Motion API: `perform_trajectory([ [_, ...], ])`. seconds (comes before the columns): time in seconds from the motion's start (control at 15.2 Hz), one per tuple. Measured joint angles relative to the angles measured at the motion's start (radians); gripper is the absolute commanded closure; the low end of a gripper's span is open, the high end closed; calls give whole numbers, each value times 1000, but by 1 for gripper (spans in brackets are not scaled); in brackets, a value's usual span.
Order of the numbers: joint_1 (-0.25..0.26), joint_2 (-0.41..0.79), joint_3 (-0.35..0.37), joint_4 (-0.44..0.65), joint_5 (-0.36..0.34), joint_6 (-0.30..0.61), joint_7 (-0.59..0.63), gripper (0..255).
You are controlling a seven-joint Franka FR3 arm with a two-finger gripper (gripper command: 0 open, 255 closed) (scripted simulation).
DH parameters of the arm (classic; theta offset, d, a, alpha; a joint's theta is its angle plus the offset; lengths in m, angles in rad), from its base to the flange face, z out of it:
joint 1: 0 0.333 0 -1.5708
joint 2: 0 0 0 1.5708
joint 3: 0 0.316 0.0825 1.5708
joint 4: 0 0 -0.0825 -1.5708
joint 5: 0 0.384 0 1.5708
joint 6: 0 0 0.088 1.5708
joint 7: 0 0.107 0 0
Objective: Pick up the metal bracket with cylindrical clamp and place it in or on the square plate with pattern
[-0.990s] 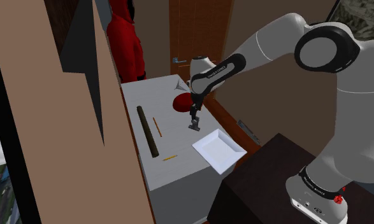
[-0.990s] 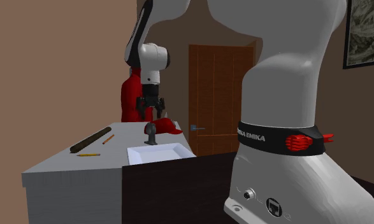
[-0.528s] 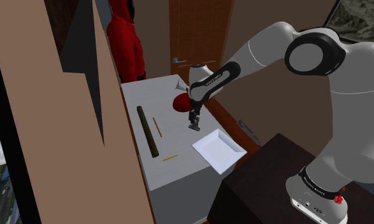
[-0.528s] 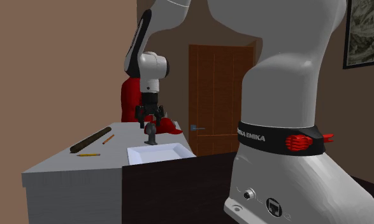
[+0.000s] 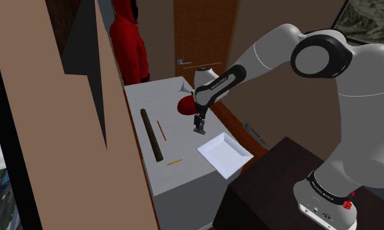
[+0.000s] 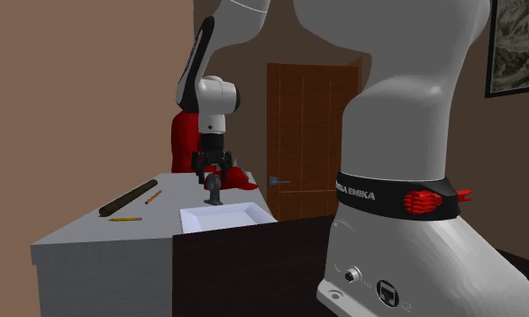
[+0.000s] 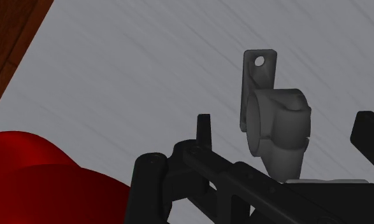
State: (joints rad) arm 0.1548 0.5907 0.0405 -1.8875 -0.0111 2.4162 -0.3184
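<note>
The white robot arm reaches from its dark box stand out over the grey bench. On the black band around its base, the word EMIKA can be read in white letters. A brown wooden door stands behind the bench, and a red hooded garment hangs by the bench's far end.

A plain white square plate lies at the bench edge nearest the stand; I can make out no pattern on it. A long dark rod lies lengthwise toward the shoulder view's left, with a thin orange pencil just beside it and a second, yellow one near the rod's nearer end. A red rounded object sits farther back.

Between that red object and the plate, apart from both, the dark grey metal bracket with its cylindrical clamp stands upright on the bench, a flat tab with a round hole sticking up behind the clamp.

The black hand hangs straight down over the bracket. Its fingers are spread on either side of the clamp and touch neither side.
</note>
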Motion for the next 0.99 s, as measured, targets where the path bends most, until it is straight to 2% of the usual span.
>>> perform_trajectory([
  [0.66,0,-1,-1,2,-1,1,1,255],
  [0.99,-1,-42,1,-6,2,-36,0,255],
])
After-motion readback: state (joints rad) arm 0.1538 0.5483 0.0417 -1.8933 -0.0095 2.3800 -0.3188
